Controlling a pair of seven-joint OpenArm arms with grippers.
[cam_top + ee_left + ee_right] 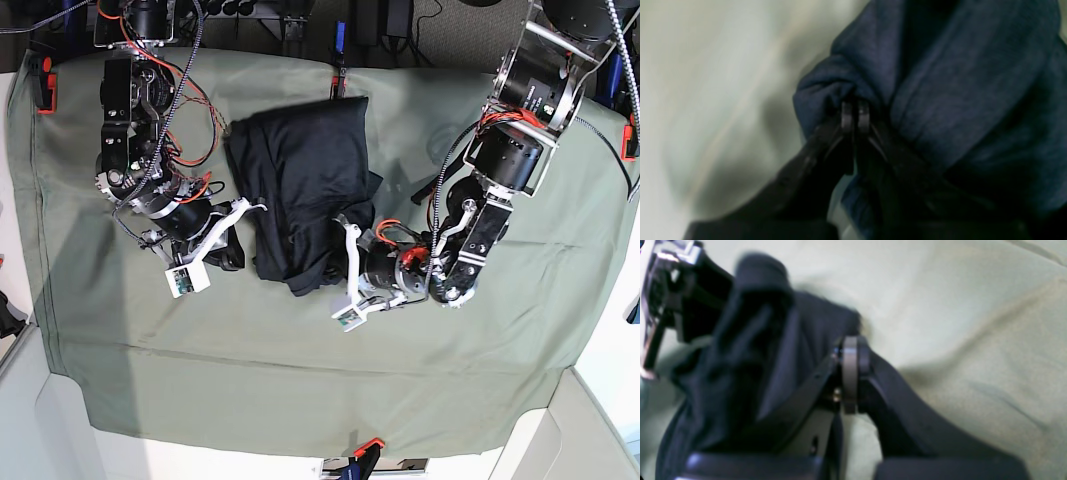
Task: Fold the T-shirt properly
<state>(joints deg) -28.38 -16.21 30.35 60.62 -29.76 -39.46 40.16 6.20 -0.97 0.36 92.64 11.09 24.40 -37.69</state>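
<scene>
On my base view I start at the left edge, where the olive-green table cloth (80,330) lies creased over the whole work surface, with orange clips (40,85) on its border. Next comes the arm carrying the right wrist camera, hung with red and black wires, and its right gripper (238,232) sits at the left edge of the garment. In the right wrist view I see that claw (849,350) pressed fully closed, its grey pads together, with dark cloth bunched against and around its fingers; I read it as pinching the fabric, though the blur keeps me from seeing the exact fold it holds.

In the middle lies the dark navy-black thin knit T-shirt (305,180), gathered into a rough upright oblong on the cloth, wider at the far end and crumpled at the near end.

To the right of it, the left gripper (345,240) meets the shirt's near right corner. My left wrist view shows this claw (855,116) clamped tight on a bunched fold of the shirt (957,100), which rises in thick drapes above and beside the fingers. The pale table cloth (706,100) behind is smeared.
</scene>
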